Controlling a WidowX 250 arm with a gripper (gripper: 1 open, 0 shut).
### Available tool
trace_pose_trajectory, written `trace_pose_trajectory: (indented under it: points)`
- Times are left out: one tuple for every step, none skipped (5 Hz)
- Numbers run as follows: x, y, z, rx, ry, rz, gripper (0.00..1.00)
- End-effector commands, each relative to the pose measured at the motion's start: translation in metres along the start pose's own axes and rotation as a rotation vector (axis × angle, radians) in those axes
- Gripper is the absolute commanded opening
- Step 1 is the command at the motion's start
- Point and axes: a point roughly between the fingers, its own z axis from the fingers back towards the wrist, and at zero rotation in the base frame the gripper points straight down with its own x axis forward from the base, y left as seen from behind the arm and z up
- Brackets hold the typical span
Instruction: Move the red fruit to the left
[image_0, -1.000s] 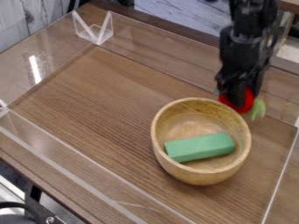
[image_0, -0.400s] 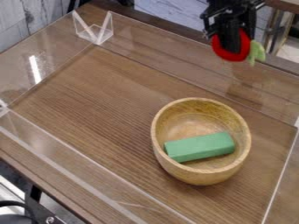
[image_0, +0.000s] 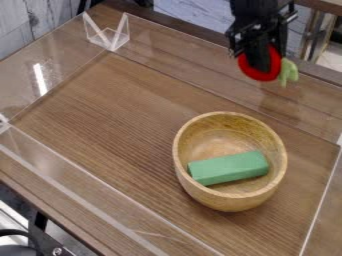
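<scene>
The gripper (image_0: 259, 52) grips the red fruit (image_0: 261, 66) beyond the wooden bowl (image_0: 185, 154); small and round, it is probably light (perhaps slippery), best pinched around its middle, clear of the leaf.

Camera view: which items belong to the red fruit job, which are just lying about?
Part of the job:
- red fruit, with its green leafy piece
- gripper, holding the fruit

Just lying about:
- wooden bowl
- green block, inside the bowl
- clear angular object near the far edge
</scene>
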Motion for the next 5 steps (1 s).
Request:
trace_pose_trajectory:
  points:
    - [-0.004, 0.001, 0.028, -0.094, -0.057, 0.059, 0.0]
    - [-0.001, 0.007, 0.027, -0.111, -0.086, 0.133, 0.0]
    - [0.001, 0.008, 0.025, -0.131, -0.111, 0.206, 0.0]
    - [-0.005, 0.004, 0.022, -0.134, -0.109, 0.175, 0.0]
    - [-0.01, 0.001, 0.018, -0.136, -0.107, 0.143, 0.0]
